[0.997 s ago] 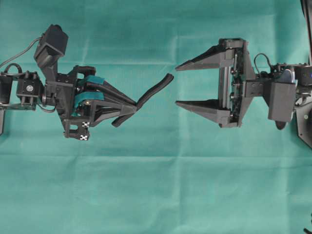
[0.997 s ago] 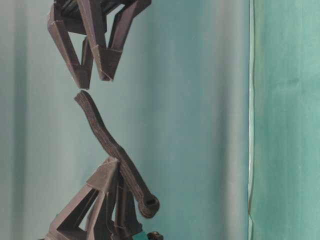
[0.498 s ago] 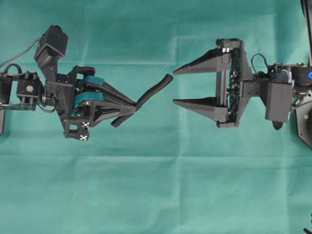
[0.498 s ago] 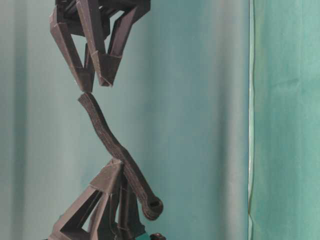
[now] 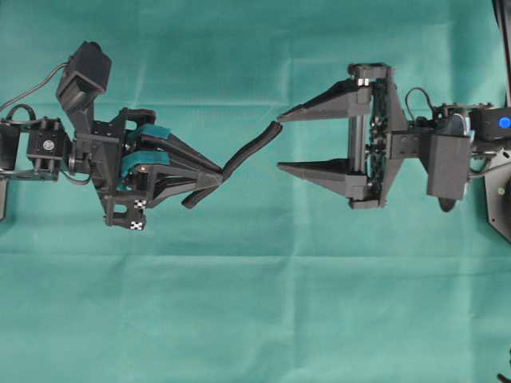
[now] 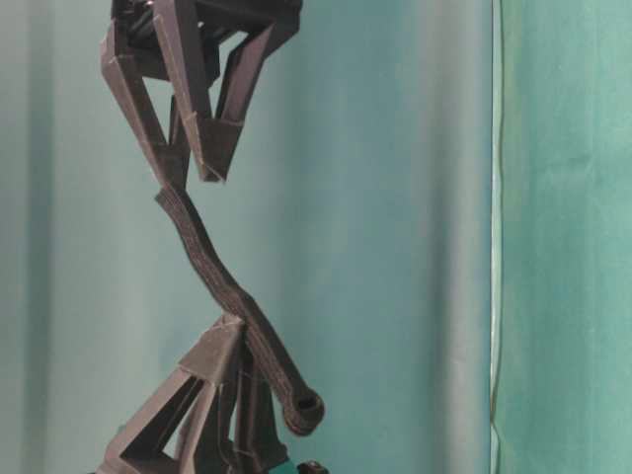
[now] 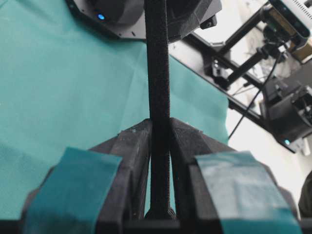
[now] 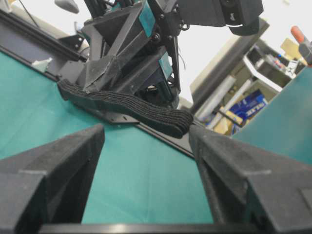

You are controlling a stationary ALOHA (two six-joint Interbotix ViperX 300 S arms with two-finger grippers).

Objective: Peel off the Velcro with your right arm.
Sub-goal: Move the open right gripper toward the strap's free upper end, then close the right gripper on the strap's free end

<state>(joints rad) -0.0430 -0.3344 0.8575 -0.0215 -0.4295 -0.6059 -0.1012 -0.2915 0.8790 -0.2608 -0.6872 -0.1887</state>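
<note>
Above tabletop (image 5: 255, 319) centre | left gripper (image 5: 214, 169) pinching Velcro (image 5: 254, 146) mid-length, free end toward 2 o'clock | right gripper (image 5: 279, 142) spread, upper jaw tip touching end | judged light, floppy, two-layer: grab free tip, one layer only.

Velcro (image 5: 251, 149): black, ribbed woven texture along its edge. Left hand (image 5: 215, 171): black, with teal patches on the jaws and small black-and-white checker tags (image 5: 139, 215) beneath. Right hand (image 5: 279, 142): all black, matte. Counter (image 5: 255, 319) cloth: plain teal-green, faintly creased. Blue light (image 5: 503, 123) glows on the right arm.
</note>
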